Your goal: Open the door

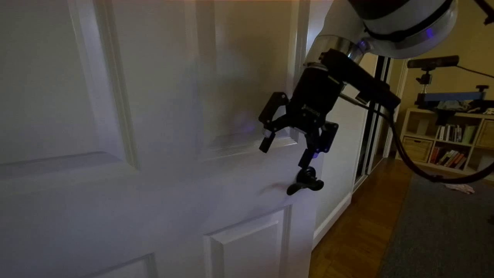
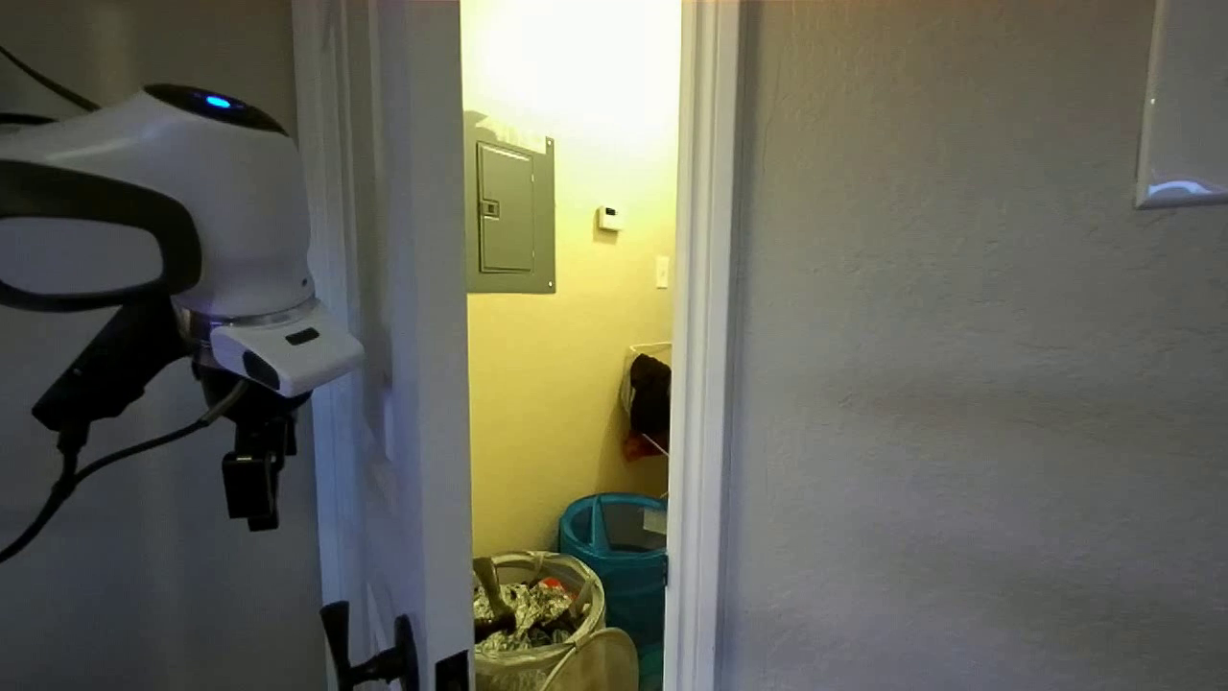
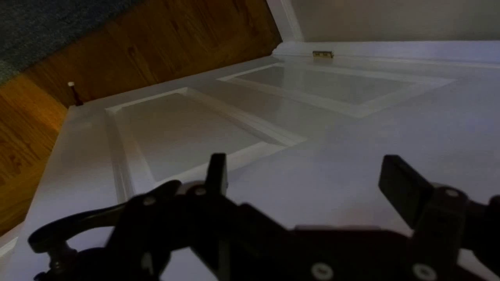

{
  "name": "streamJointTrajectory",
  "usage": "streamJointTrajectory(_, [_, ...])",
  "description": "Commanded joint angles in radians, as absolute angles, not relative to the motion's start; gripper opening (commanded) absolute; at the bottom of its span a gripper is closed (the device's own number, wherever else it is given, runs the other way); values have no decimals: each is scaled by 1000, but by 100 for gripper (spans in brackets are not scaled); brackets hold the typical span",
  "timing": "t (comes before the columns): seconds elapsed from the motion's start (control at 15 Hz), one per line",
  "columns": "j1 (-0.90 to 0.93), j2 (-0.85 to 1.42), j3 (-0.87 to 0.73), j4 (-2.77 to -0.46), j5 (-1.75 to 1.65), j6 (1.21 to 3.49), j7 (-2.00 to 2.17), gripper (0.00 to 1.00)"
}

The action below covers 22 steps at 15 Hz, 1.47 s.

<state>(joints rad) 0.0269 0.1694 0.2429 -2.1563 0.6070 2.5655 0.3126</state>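
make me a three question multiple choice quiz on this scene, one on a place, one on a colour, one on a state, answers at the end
1. Where is the claw compared with the handle?
A) above it
B) below it
C) gripping it

2. What colour is the big box on the wall?
A) red
B) orange
C) grey

3. How does the door stand?
A) fully shut
B) open
C) lying flat

1: A, as both exterior views show the claw higher than the handle.
2: C, as its front looks grey in an exterior view.
3: B, as an exterior view shows the lit yellow wall between the door's edge and the frame.
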Motion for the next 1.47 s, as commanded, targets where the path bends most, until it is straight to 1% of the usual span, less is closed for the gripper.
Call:
streamJointTrajectory(0.0, [53,48,166,-2254,551,2482,405,100])
streamJointTrajectory(0.47, [28,-105,70,-2405,196,2442,843,100])
streamJointTrajectory(0.8, [-23,-202,68,-2429,-38,2282,1155,100])
streamJointTrajectory(1.0, [-53,-190,59,-2403,-98,2244,1231,100])
streamJointTrajectory(1.4, [-113,-91,-12,-2356,-102,2327,1217,100])
